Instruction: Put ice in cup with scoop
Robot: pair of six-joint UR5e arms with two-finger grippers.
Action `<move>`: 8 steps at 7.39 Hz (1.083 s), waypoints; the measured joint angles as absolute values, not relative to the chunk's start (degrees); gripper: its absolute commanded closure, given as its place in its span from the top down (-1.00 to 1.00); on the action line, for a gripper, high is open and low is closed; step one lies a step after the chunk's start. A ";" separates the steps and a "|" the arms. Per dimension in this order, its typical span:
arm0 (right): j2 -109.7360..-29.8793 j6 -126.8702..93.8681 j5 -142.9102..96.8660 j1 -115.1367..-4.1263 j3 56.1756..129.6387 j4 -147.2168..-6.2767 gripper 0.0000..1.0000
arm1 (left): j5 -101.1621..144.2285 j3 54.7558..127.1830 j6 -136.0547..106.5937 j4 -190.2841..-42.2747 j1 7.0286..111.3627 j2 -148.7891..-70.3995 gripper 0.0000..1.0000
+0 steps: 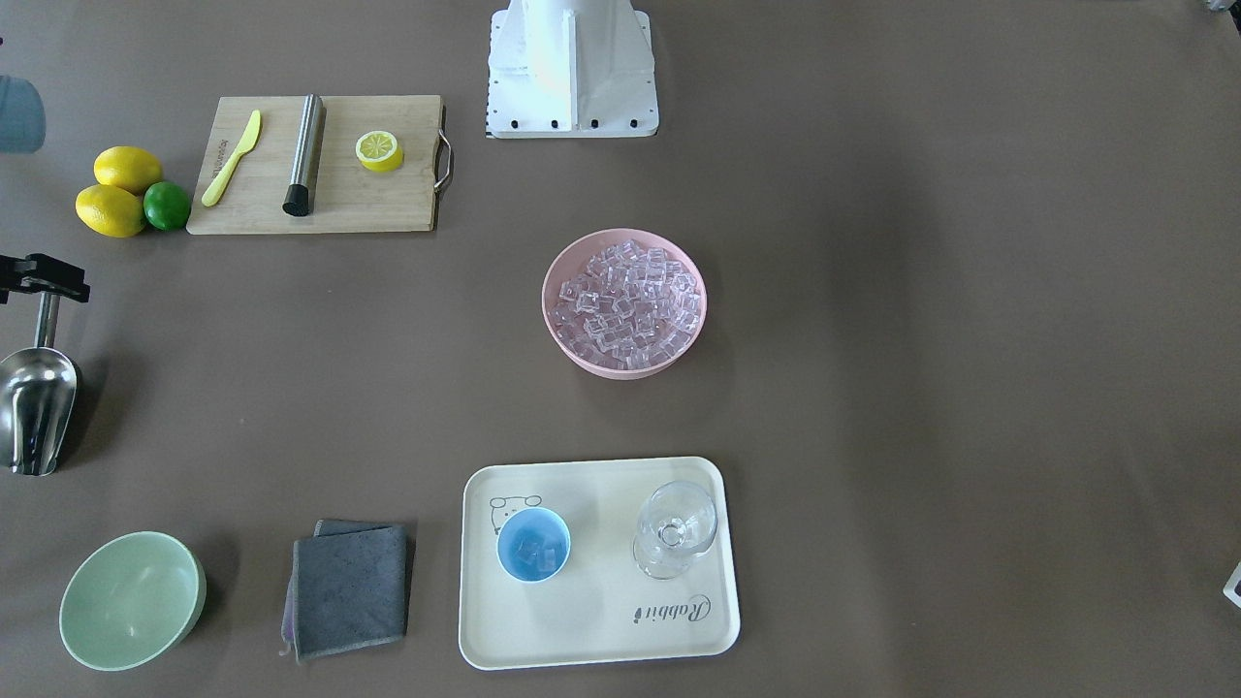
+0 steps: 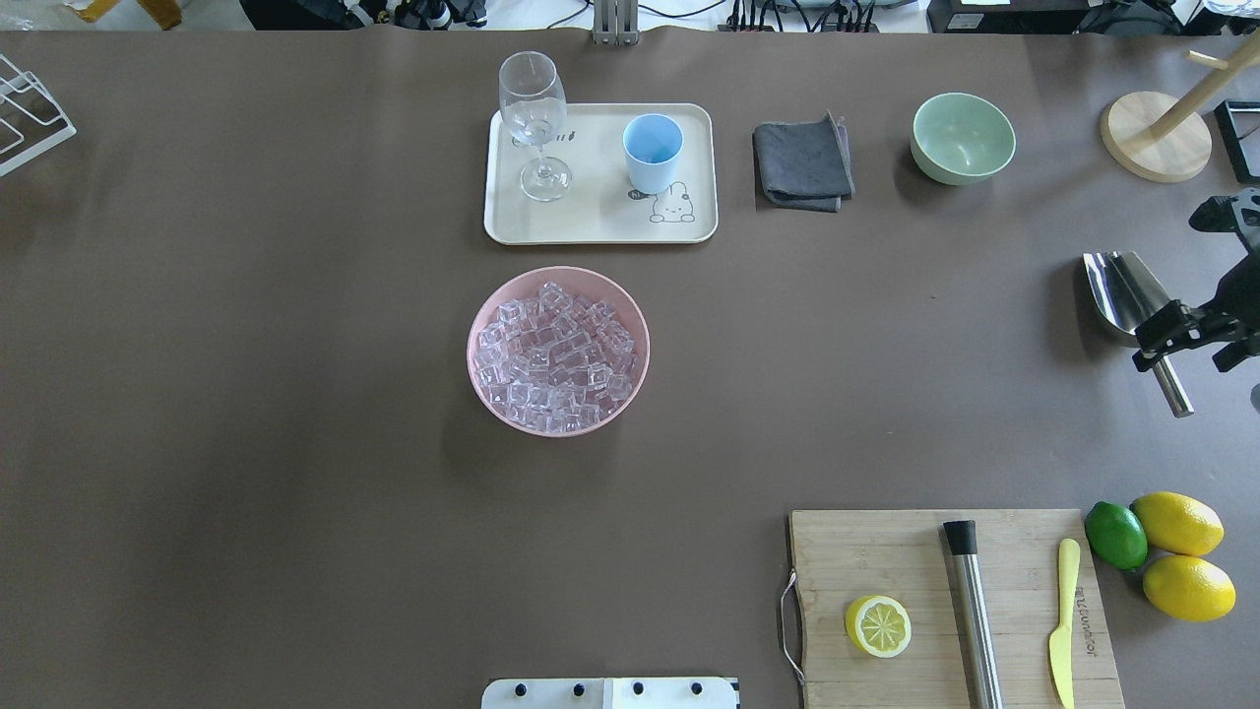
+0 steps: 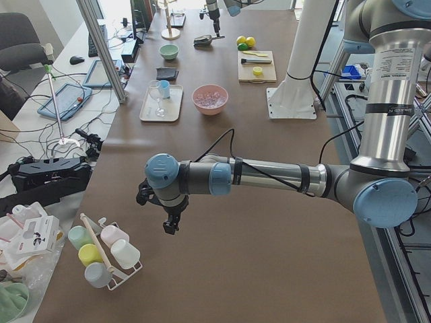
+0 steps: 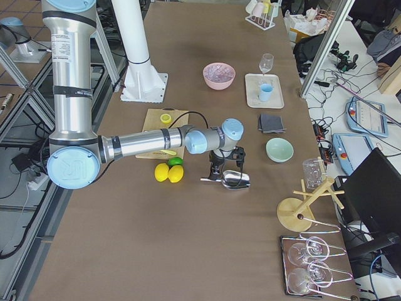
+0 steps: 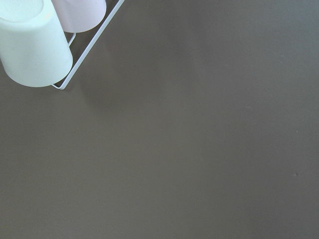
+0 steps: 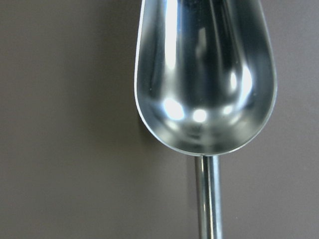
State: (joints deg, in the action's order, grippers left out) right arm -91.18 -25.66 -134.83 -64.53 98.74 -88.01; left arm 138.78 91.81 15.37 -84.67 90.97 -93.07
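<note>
The steel scoop (image 1: 37, 407) lies empty on the table at its right end, also in the overhead view (image 2: 1117, 286) and the right wrist view (image 6: 204, 74). My right gripper (image 2: 1199, 343) hovers just over the scoop's handle with its fingers apart, open. The ice (image 1: 625, 301) fills a pink bowl (image 2: 481, 325) at mid-table. The light blue cup (image 1: 533, 545) stands on a cream tray (image 1: 601, 620) and holds a few cubes. My left gripper (image 3: 165, 219) hangs over bare table at the far left end; I cannot tell whether it is open or shut.
A clear stemmed glass (image 1: 676, 528) shares the tray. A grey cloth (image 1: 349, 586) and a pale green bowl (image 1: 131, 601) lie beside it. A cutting board (image 1: 378, 199) holds a knife, a steel rod and a lemon half, with lemons (image 1: 126, 170) next to it. A cup rack (image 5: 35, 45) stands near the left gripper.
</note>
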 measured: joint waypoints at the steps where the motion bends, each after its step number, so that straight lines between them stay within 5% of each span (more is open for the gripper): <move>1: -91.37 -22.83 -134.76 -67.30 99.51 -89.22 0.99 | 138.78 91.82 15.35 -84.65 90.97 -93.07 0.98; 5: -90.20 6.10 -133.09 -85.20 102.80 -109.04 0.99 | 138.78 91.89 15.31 -84.64 90.97 -93.08 0.98; 8: -90.53 12.60 -132.50 -90.45 100.27 -110.61 0.99 | 138.78 91.86 15.36 -84.64 90.97 -93.08 0.98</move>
